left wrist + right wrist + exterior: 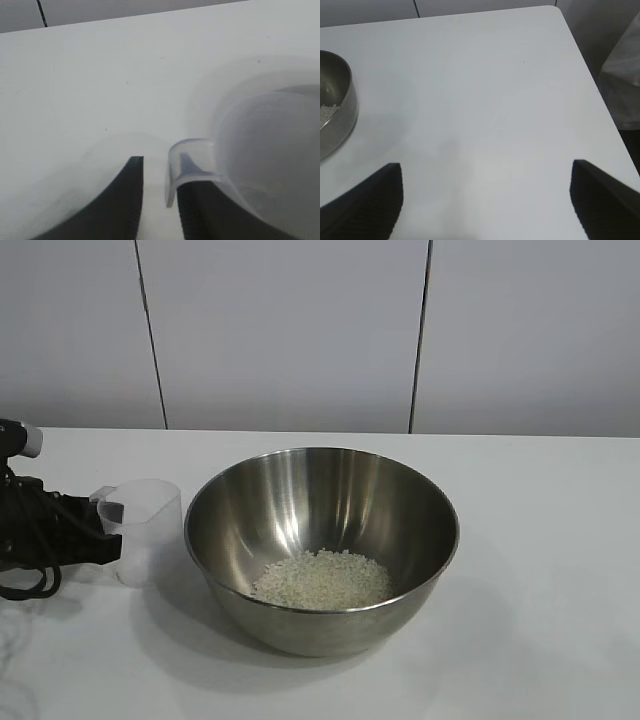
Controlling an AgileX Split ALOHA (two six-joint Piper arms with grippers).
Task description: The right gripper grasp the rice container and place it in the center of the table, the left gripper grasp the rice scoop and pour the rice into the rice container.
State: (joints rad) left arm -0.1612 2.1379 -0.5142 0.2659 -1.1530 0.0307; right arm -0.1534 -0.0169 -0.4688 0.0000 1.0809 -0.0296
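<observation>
You had the white rice (322, 580) heaped inside the big shiny steel bowl (322, 540) mid-bench (540, 570). The clear plastic scoop (145, 530) stood empty beside it, handle between your left fingers (157, 200), parted slightly. Right fingers (485, 200) gaped, empty. Only retreat seemed left.

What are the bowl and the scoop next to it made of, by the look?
Mixing bowl: likely stainless steel, brushed shiny finish, with streaky reflections on its inner wall. Measuring cup: apparently clear, slightly frosted plastic, since the white table shows through its wall; exact polymer can't be told.
</observation>
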